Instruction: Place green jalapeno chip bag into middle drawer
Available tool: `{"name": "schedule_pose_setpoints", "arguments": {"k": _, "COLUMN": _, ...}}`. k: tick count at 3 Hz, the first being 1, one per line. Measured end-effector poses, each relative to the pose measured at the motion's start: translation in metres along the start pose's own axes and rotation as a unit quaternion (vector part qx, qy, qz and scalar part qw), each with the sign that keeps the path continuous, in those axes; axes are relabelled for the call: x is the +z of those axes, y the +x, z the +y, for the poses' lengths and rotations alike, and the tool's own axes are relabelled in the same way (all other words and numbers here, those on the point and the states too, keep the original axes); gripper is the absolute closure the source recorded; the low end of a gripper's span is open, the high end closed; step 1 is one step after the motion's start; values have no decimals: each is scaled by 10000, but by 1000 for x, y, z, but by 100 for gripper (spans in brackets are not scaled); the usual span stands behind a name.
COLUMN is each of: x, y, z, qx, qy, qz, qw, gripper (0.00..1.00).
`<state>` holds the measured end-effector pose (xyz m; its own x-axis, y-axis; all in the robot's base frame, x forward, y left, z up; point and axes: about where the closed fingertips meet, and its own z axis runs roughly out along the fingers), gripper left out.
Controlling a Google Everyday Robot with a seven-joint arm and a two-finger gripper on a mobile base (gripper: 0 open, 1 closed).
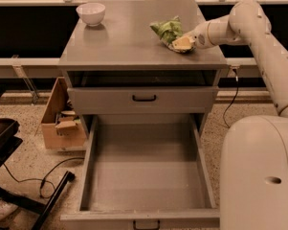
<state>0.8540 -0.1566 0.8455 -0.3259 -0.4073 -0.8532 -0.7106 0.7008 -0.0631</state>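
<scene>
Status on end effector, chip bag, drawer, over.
End effector at grey cabinet top's right side, against crumpled light-green foil chip bag. Deep grey metal drawer open, bag not in. White round bowl far left, off the path.

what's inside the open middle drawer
Middle drawer: only bare grey floor shows; strip behind its front wall is hidden. Gripper is at the green jalapeno chip bag atop the cabinet.

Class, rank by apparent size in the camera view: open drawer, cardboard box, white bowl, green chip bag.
Largest: the middle drawer, nearest the camera.
Then the cardboard box on the floor.
The green jalapeno chip bag and white bowl look about alike, so unranked.
The gripper is at the bag's right edge.
</scene>
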Motion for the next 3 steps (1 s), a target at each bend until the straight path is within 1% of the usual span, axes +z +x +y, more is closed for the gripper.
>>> {"name": "schedule_pose_setpoints", "arguments": {"k": 1, "x": -8, "y": -9, "z": 4, "qx": -148, "qy": 10, "qz": -15, "qw": 9999, "gripper": 100}}
{"name": "schedule_pose_setpoints", "arguments": {"k": 2, "x": -46, "y": -23, "z": 22, "qx": -511, "qy": -79, "qz": -34, "qw": 9987, "gripper": 100}}
{"name": "schedule_pose_setpoints", "arguments": {"k": 3, "x": -116, "y": -46, "z": 54, "qx": -942, "qy": -26, "qz": -171, "qw": 9954, "gripper": 100}}
